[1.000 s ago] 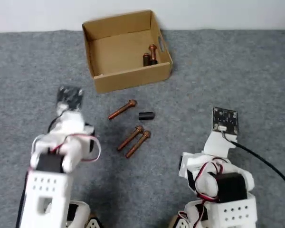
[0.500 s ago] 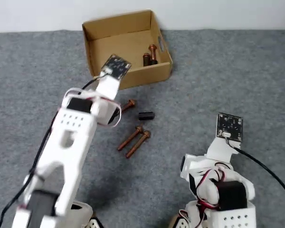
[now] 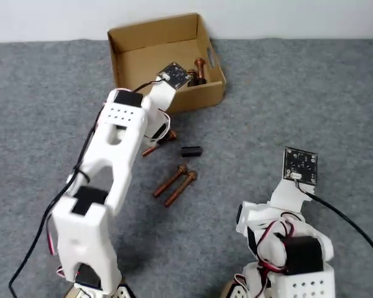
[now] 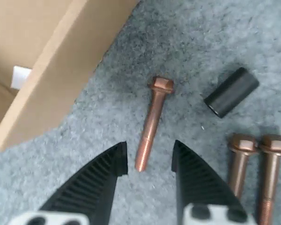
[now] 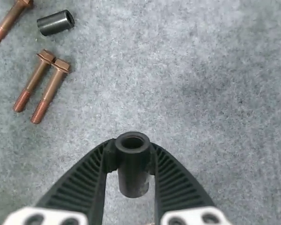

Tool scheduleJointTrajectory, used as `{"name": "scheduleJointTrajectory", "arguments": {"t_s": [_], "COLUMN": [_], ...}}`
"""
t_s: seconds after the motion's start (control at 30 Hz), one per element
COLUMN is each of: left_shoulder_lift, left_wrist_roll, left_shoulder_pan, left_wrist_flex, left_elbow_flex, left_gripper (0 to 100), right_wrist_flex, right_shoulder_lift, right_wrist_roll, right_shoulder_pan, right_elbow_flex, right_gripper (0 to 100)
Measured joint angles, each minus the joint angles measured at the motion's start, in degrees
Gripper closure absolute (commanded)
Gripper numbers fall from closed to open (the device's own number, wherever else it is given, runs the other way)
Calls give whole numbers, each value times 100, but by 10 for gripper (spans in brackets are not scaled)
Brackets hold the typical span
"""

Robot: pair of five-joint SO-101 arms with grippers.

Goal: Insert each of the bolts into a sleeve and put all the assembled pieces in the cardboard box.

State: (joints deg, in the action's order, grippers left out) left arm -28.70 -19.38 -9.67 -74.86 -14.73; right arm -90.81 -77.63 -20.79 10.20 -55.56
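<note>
Left fingers (image 4: 100, 176) came over the long copper bolt (image 4: 152, 123), wide to grab it; right fingers (image 5: 175, 180) hold its black round sleeve (image 5: 132, 171).

In the high view the left arm (image 3: 121, 143) covers part of the single bolt (image 3: 150, 149) and partly the assembled pieces (image 3: 200, 67) inside the cardboard box (image 3: 155, 28). The left wrist view's edge cuts off the two bolts (image 4: 239, 164).

My right gripper (image 5: 131, 157) clamps an upright black sleeve (image 5: 132, 165); beyond it I see two bolts (image 5: 31, 80) beside a loose sleeve (image 5: 55, 22).
</note>
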Motion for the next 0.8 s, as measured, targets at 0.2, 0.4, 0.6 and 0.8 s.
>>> {"name": "scheduleJointTrajectory", "arguments": {"t_s": [0.2,0.4,0.6,0.8], "left_shoulder_lift": [-1257,-2409,-3473,-4000], "left_wrist_roll": [-149,-158,88,589], "left_shoulder_pan": [0,-141,-193,-325], "left_wrist_flex": [-791,-1477,-1653,-2251], "left_elbow_flex": [-1670,-3174,-4466,-5556], "left_gripper": [834,837,897,994], "right_wrist_flex": [53,53,53,53], "right_shoulder_lift": [-448,-703,-791,-782], "right_wrist_roll": [0,0,0,0], "right_shoulder_pan": [0,-9,0,0], "right_elbow_flex": [-290,-378,-378,-413], "right_gripper": [991,991,991,991]}}
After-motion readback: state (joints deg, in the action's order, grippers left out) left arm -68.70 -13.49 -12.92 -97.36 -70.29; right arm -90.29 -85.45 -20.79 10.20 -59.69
